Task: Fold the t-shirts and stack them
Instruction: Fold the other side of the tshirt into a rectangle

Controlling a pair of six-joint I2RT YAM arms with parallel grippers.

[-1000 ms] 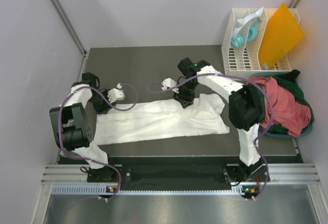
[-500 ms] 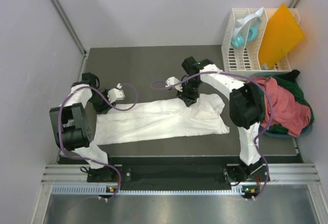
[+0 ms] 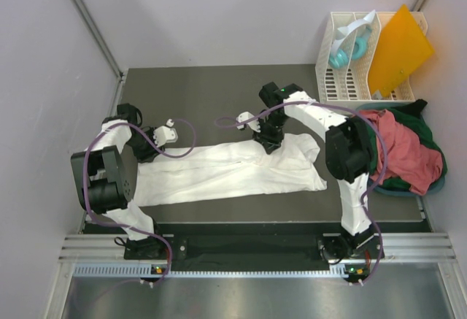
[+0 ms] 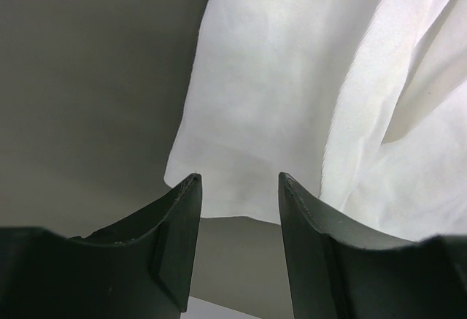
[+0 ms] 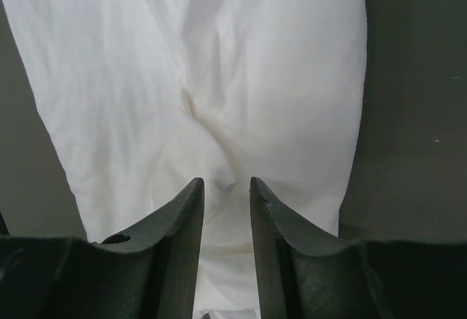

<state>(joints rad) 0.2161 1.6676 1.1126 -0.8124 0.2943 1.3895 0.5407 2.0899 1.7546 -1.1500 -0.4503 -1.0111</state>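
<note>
The white t-shirt (image 3: 226,169) lies in a long, wrinkled strip across the dark table (image 3: 204,93). My left gripper (image 3: 149,149) hovers at the strip's left end. In the left wrist view it (image 4: 238,182) is open, and a corner of the shirt (image 4: 292,78) lies flat just past its tips. My right gripper (image 3: 268,142) points down at the shirt's far edge, right of the middle. Its jaws (image 5: 227,182) stand narrowly apart on the cloth (image 5: 219,63), with a small pucker between the tips. A salmon-red t-shirt (image 3: 401,151) and a dark green t-shirt (image 3: 421,109) lie heaped at the right.
The heap sits in a teal basket (image 3: 408,193) at the table's right edge. Behind it a white slatted rack (image 3: 343,82) holds a stiff orange sheet (image 3: 398,49) and a teal object (image 3: 341,55). Grey walls close in on the left and at the back.
My right gripper has shifted slightly to the right along the shirt's far edge, and its jaws have narrowed. The left arm and the shirt have stayed put.
</note>
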